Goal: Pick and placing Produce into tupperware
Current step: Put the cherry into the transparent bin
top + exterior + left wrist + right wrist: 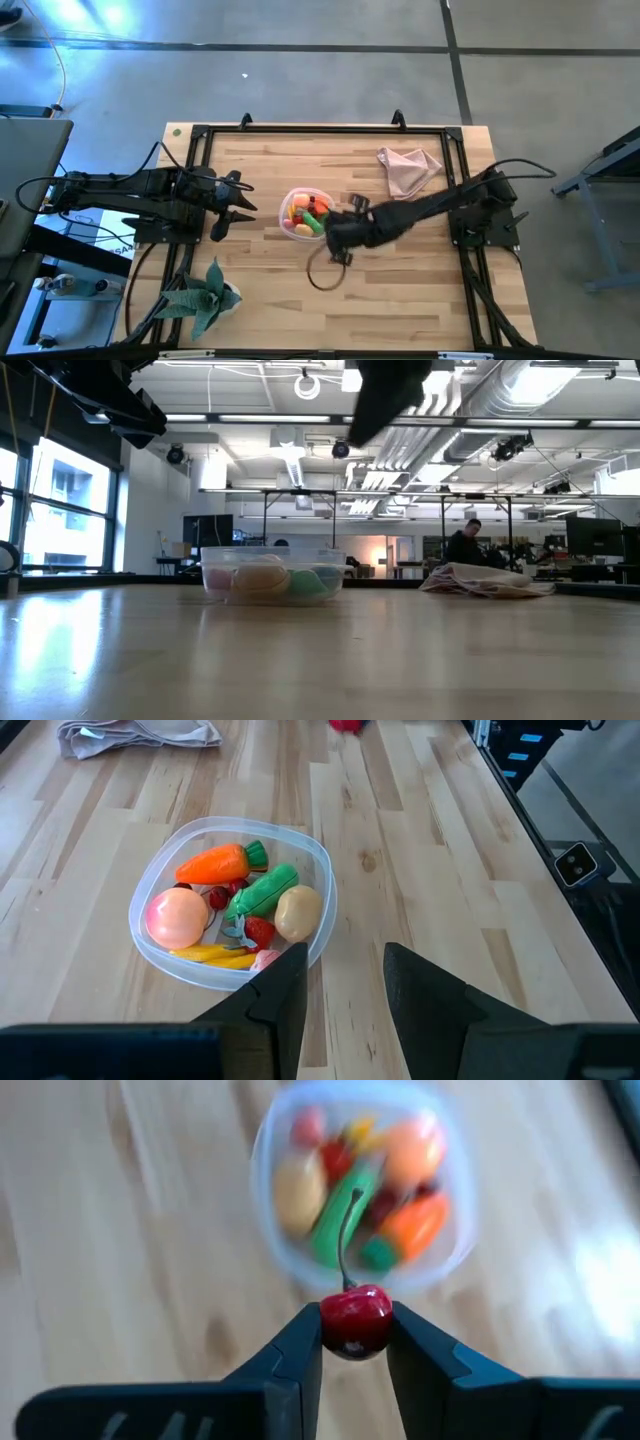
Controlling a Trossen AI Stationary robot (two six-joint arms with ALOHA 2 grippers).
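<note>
The round clear tupperware (290, 196) (321, 870) stands mid-table on its base. It holds an orange carrot (210, 864), a green pepper (262, 890), a tan lump (298, 912), a peach-pink fruit (177, 917), yellow pieces (215, 955) and small red berries (216, 896). My right gripper (355, 1330) (335, 232) is raised at the tub's right near side, shut on a red cherry (355, 1316); the tub (262, 1180) shows below and beyond it. My left gripper (345, 975) (240, 205) hovers open just left of the tub. My right gripper pinches the red cherry's round body (355, 1320) between its two fingers (300, 1350), one on each side. The cherry is lifted clear of the table, and its thin dark stem (345, 1230) stands free beyond the fingers.
A crumpled pink cloth (407, 168) (485, 580) lies toward the far right. A green spiky plant (205, 295) sits at the near left. A brown loop (325, 272) of cable hangs from the arm at the right gripper. Black frame rails (320, 129) border the wooden top.
</note>
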